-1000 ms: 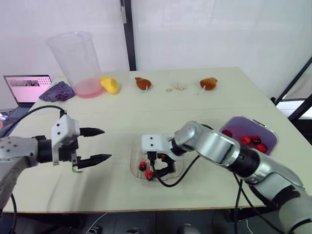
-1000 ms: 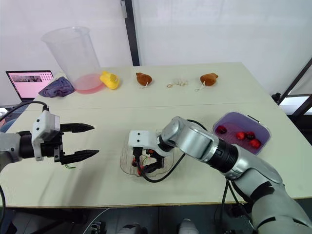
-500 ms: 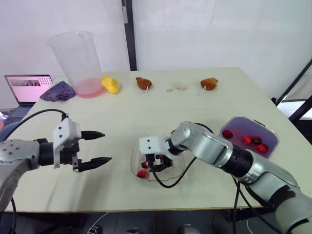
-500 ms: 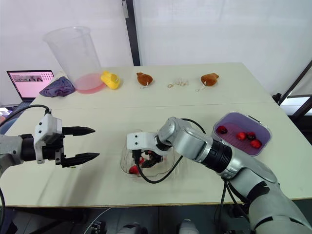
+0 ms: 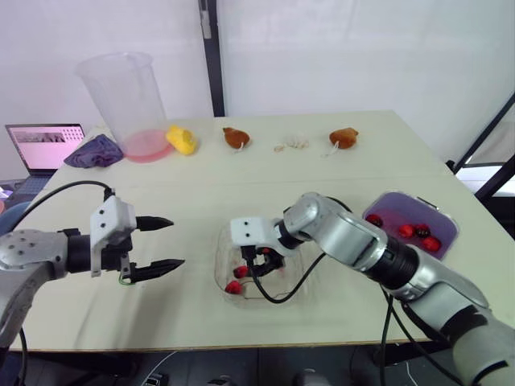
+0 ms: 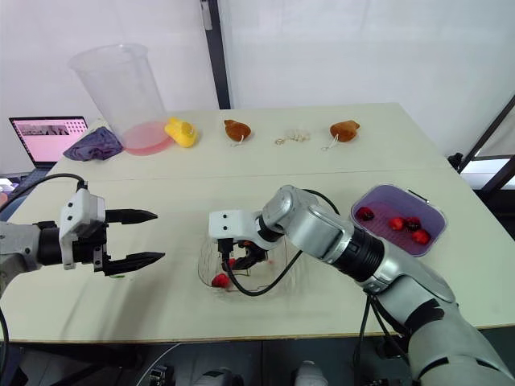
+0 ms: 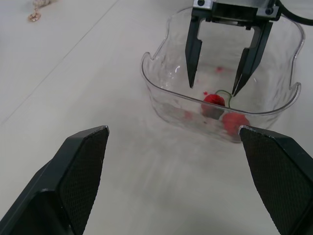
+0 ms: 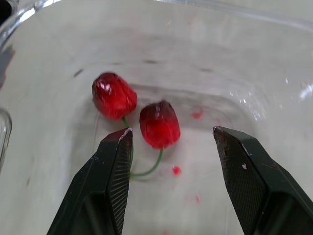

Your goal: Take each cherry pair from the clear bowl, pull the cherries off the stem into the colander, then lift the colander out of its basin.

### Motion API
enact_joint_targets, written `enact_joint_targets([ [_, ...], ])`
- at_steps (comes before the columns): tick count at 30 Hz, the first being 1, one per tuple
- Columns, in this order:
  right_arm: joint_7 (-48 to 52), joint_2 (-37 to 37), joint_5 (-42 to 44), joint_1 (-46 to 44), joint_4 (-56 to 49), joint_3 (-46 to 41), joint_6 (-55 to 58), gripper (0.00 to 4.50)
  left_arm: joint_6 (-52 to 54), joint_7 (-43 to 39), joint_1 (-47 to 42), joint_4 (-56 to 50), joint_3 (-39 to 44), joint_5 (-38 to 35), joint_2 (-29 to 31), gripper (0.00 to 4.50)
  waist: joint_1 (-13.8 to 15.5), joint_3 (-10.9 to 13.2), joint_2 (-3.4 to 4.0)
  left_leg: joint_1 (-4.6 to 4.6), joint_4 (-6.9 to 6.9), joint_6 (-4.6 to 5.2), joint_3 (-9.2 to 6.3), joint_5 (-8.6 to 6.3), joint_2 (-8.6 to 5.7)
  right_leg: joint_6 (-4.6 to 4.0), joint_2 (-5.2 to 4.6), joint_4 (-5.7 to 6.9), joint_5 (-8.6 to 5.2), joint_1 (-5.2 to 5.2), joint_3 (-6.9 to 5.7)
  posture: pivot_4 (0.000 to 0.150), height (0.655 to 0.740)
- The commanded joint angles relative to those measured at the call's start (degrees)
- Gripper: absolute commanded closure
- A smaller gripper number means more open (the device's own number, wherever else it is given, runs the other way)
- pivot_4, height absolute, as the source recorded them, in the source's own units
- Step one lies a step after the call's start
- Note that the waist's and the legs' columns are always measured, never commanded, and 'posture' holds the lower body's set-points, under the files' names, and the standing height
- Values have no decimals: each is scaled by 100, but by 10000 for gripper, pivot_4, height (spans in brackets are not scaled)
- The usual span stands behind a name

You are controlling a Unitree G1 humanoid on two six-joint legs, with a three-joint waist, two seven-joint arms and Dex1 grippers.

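Observation:
A clear bowl sits in the middle of the table. On its floor lies a red cherry pair joined by a green stem, also seen as the cherry pair from the head. My right gripper reaches into the bowl, open, its fingertips just above the cherries and to either side of them, touching nothing. My left gripper hovers open and empty over the table, left of the bowl. The purple colander stands at the right with several cherries inside.
Along the far edge stand a tall clear beaker, a yellow toy, two brown lumps and a small string. A purple cloth and a laptop lie at the far left.
My right gripper has drawn back a little toward the far side inside the bowl, and the cherries have shifted slightly. The left gripper has hardly moved.

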Motion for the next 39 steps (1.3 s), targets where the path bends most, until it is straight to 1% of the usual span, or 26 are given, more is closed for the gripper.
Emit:
enact_joint_targets([
  [1, 9, 103, -152, 5, 62, -50, -150, 17320, -112, -25, -66, -44, 62, 18, 8, 0, 2, 0, 0, 0, 0, 0, 0, 0, 0, 0, 0, 0, 0, 0, 0, 1500, 7400],
  [4, 27, 175, -221, 51, 122, -30, -186, 17320, -125, -24, -59, -57, 62, 22, 15, 0, 5, 0, 0, 0, 1, 0, 0, 0, 0, 0, 0, 0, 0, 1, 0, 1500, 7400],
  [6, 88, 211, -241, 85, 136, -2, -204, 22515, -132, -23, -94, -34, 33, 35, 15, 0, 3, 0, 0, 0, 1, 0, 0, 0, -1, 0, 0, 0, 0, 0, 0, 1500, 7400],
  [7, 112, 237, -241, 103, 131, 13, -193, 25923, -138, -27, -98, -25, 28, 38, 13, 0, 2, 0, 0, 0, 1, 0, 0, 0, 0, 0, 0, 0, 0, 0, 0, 1500, 7400],
  [9, 153, 271, -247, 136, 116, 39, -171, 34775, -141, -34, -102, -18, 19, 42, 10, 0, 1, 0, 0, 0, 1, 0, 0, 0, 0, 0, 0, 0, 0, 0, 0, 1500, 7400],
  [14, 152, 324, -309, 131, 149, 16, -144, 34775, -159, -45, -129, 5, -13, 63, -5, 0, 2, 0, 0, 0, 1, 0, 0, 0, 0, 0, 1, 0, 0, 0, 0, 1500, 7400],
  [19, 250, 208, -354, 91, 65, -45, -188, 34775, -175, -50, -155, 28, -33, 89, -14, 0, 2, 0, 0, 0, 1, 0, 0, 0, 0, 0, 1, 0, 0, 1, 0, 1500, 7400],
  [21, 433, 69, -406, 5, 22, -37, -415, 34775, -177, -42, -184, 37, -63, 95, -29, 0, 9, 0, 0, 0, 1, 0, 0, 0, 0, 0, 0, 0, 0, 1, 0, 1500, 7400],
  [24, 965, -117, -503, -265, 157, 61, -1115, 34775, -192, -47, -213, 64, -110, 110, -50, 0, 14, 0, 0, 0, 4, 0, 0, 0, -3, 0, -1, 0, 0, 2, 0, 1500, 7400],
  [29, 1477, -24, -846, -691, 921, 155, -2270, 34775, -208, -43, -261, 100, -187, 131, -90, 0, -28, 0, 0, 1, -2, -1, 2, 1, 3, 0, 5, 1, 0, -4, -1, 1500, 7400],
  [35, 1609, 210, -1405, -992, 1711, 94, -3771, 34775, -207, -26, -253, 87, -221, 149, -135, 0, -33, 0, 0, 1, -3, -1, 5, 1, 2, 0, 3, 1, 0, -4, 0, 1500, 7400],
  [37, 1717, 282, -1432, -985, 1795, 5, -3915, 34775, -201, -30, -250, 77, -234, 160, -149, 0, -42, 0, 0, 0, -3, -2, 4, 1, 3, 0, 4, 2, 0, -6, 0, 1500, 7400],
  [39, 1728, 365, -1447, -966, 1820, -113, -3922, 28728, -198, -33, -264, 85, -247, 164, -155, 0, -58, 0, 0, 1, -3, -2, 4, 1, 3, 0, 4, 2, 0, -5, 0, 1500, 7400],
])
